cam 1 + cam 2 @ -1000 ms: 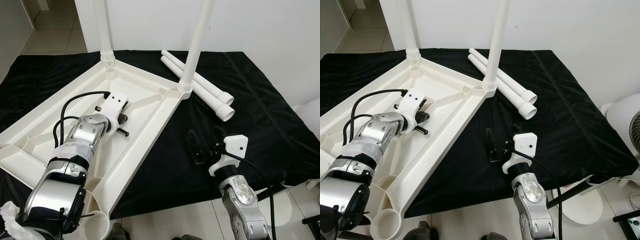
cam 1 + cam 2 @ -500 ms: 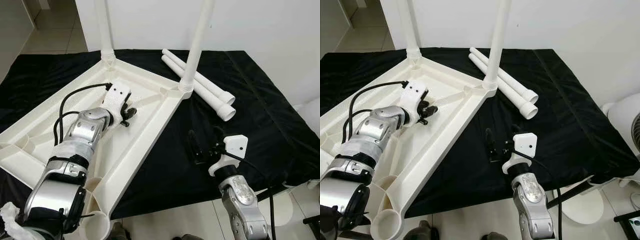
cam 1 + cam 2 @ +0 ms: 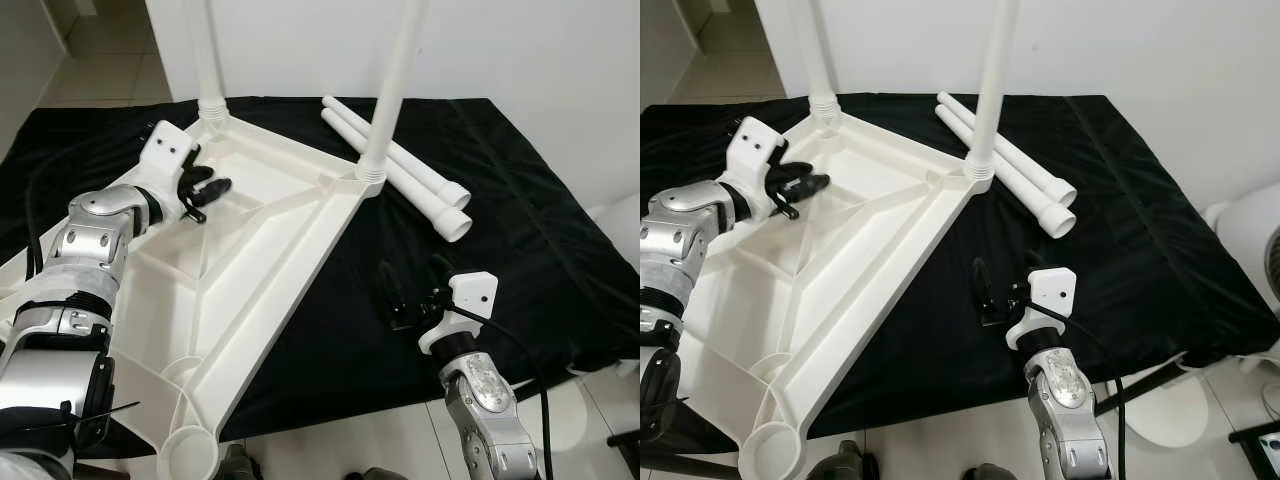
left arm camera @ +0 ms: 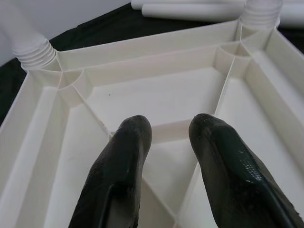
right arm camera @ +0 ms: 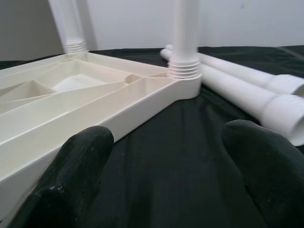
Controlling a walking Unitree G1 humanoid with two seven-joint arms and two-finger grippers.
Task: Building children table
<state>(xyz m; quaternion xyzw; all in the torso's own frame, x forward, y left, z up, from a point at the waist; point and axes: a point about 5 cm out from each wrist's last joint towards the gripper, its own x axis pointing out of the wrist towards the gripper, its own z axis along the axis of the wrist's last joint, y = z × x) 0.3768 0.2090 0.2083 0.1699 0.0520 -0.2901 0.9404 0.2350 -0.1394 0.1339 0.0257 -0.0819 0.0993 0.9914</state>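
Observation:
The white children's table top (image 3: pixel 300 245) lies upside down on a black cloth, ribs facing up. Two white legs stand screwed into its far corners, one at the back (image 3: pixel 205 50) and one to the right (image 3: pixel 393 90). Two loose legs (image 3: pixel 410 175) lie side by side on the cloth beyond that corner. My left gripper (image 3: pixel 207 186) hovers over the top's far-left part near the back leg socket (image 4: pixel 33 52), open by a small gap and holding nothing. My right gripper (image 3: pixel 412 290) is wide open just above the cloth, right of the top's long edge.
The black cloth (image 3: pixel 520 220) covers a low surface whose front edge drops to tiled floor (image 3: pixel 330 450). A white fan-like object (image 3: pixel 1250 250) stands at the right. A white wall runs close behind the legs.
My left arm has swung from the middle of the table top to its far-left part, near the back leg. The right arm has stayed where it was.

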